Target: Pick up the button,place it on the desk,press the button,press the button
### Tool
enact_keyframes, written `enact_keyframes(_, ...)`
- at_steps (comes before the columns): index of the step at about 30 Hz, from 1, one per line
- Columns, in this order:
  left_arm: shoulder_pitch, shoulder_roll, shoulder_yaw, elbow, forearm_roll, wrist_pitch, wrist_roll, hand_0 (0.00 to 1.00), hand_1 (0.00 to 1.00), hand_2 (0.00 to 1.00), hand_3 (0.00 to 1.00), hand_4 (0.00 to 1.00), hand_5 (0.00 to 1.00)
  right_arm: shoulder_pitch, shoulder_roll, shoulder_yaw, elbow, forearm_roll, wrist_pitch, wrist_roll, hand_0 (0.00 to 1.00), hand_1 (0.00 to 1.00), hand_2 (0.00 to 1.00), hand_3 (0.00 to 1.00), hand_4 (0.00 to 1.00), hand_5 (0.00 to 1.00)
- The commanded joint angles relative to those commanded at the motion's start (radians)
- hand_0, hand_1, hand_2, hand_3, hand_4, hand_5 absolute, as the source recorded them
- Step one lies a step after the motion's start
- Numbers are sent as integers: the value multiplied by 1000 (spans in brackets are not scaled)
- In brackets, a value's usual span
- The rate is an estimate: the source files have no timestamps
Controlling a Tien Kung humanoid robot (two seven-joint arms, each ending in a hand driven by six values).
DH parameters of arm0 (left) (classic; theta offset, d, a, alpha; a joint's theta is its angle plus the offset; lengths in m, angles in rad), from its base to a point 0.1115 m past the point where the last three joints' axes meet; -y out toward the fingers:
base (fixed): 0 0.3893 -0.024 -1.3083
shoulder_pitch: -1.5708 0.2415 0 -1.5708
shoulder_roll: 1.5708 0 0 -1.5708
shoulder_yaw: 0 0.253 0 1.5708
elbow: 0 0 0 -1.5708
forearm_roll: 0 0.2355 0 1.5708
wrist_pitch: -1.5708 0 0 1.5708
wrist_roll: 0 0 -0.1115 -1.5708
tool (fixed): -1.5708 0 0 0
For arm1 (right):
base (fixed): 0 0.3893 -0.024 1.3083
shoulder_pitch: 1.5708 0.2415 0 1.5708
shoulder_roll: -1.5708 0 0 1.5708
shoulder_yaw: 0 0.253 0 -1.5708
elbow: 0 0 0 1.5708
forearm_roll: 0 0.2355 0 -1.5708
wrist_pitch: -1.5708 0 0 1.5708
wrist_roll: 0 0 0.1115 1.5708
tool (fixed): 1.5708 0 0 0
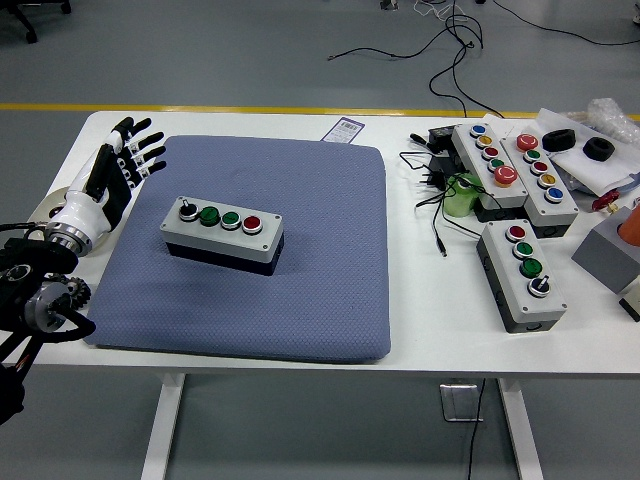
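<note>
I have the left hand (118, 165) at about nine o'clock from the middle of the table, hovering over the left edge of the blue-grey mat (300, 300). Its fingers (146, 152) are spread and straight, pointing toward one o'clock, and it has hold of nothing. The black forearm runs back from it to the lower left corner of my view. I see no right arm.

The button box (222, 229) I am working with sits on the mat, left of the mat's middle, at roughly four o'clock from the hand and clearly apart from it. It has a light grey lid on a dark base, lying with its long side slightly angled. Along the lid from left to right I read a black selector knob (187, 211), two green buttons (209, 214), and a red button (252, 223).

The mat lies on the white table (420, 330). At three o'clock, off the mat, another grey button box (525, 270) rests on the bare tabletop, and at about two o'clock two longer button boxes (520, 172) lie side by side, with black cables (432, 190) and a small green object (461, 195) just left of them.
</note>
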Motion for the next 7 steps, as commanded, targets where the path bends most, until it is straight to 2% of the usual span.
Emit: enact_keyframes(7, -2, 1, 1, -2, -11, 2, 1, 821, 874, 884, 932, 596, 998, -1, 0, 0, 0, 0, 0, 0, 534, 651, 699, 618, 311, 139)
